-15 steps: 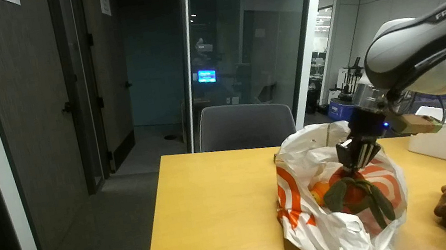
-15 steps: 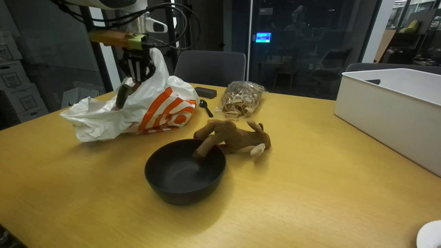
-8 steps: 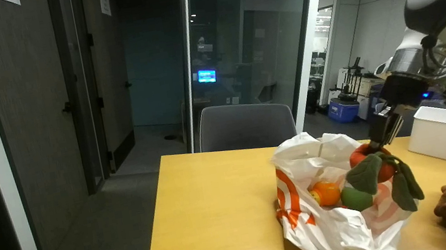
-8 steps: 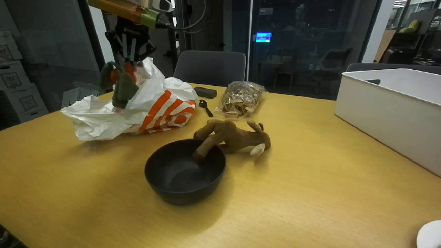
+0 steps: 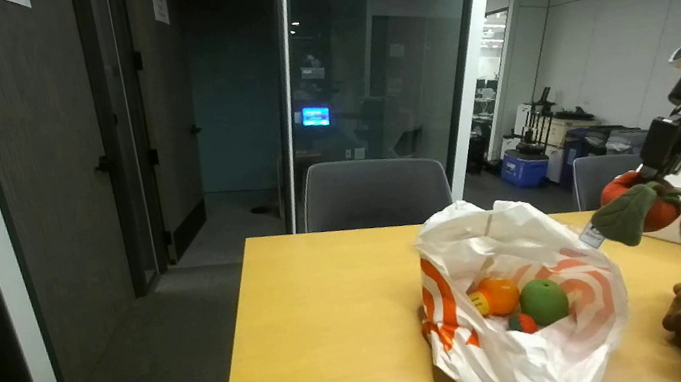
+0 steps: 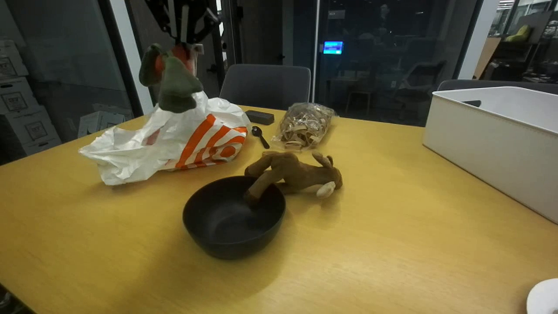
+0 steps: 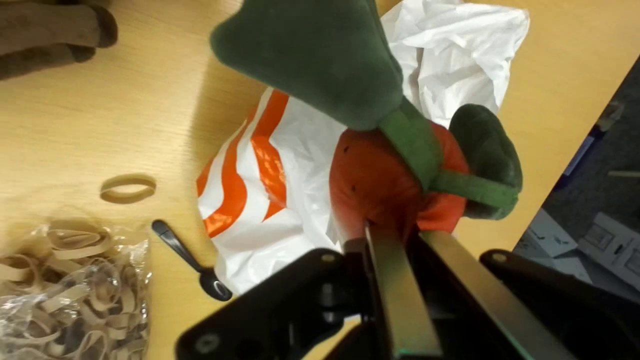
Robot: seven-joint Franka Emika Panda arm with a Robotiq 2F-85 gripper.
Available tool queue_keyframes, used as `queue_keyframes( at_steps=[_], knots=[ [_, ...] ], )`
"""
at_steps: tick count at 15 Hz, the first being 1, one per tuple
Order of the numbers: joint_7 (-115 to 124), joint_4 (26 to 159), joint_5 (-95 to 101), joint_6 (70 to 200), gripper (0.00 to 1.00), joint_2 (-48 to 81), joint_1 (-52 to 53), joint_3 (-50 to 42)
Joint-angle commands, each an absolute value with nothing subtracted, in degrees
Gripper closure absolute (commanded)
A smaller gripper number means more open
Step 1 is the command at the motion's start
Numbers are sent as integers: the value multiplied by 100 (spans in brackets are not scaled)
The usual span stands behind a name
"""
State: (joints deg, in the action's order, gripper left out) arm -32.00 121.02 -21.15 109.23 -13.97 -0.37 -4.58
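Observation:
My gripper (image 7: 406,235) is shut on a red-orange plush toy (image 7: 375,170) with large green leaves (image 7: 320,60). The plush hangs in the air in both exterior views, with its leaves drooping (image 5: 659,214) (image 6: 176,85). My gripper also shows in both exterior views (image 5: 658,169) (image 6: 183,41). A white plastic bag (image 5: 514,362) with orange stripes stands open on the table, below and beside the plush. In the bag lie an orange item (image 5: 502,295) with a yellow label, a green ball (image 5: 544,302) and a small red thing (image 5: 526,324).
A black bowl (image 6: 231,226) stands with a brown plush animal (image 6: 301,172) leaning over its rim. Behind them are a black spoon (image 6: 260,137), a dark block (image 6: 260,117) and a clear bag of rubber bands (image 6: 305,126). A large white bin (image 6: 488,144) stands at the side.
My gripper has lifted the red-orange plush out of the white bag, up and away from the bag's opening. The green ball inside has come into view.

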Motion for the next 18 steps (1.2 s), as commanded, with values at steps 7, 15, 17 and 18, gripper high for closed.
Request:
queue_keyframes(
  at_steps=[7, 15, 17, 18],
  knots=[
    [-1516, 13566, -1961, 12294, 98, -2332, -489, -780],
    [932, 14380, -815, 14142, 96, -1790, -861, -362],
    [1775, 14434, -270, 14440, 95, -1647, -1044, -175],
    [2254, 14462, 92, 14485, 95, -1609, -1166, -60]
  ],
)
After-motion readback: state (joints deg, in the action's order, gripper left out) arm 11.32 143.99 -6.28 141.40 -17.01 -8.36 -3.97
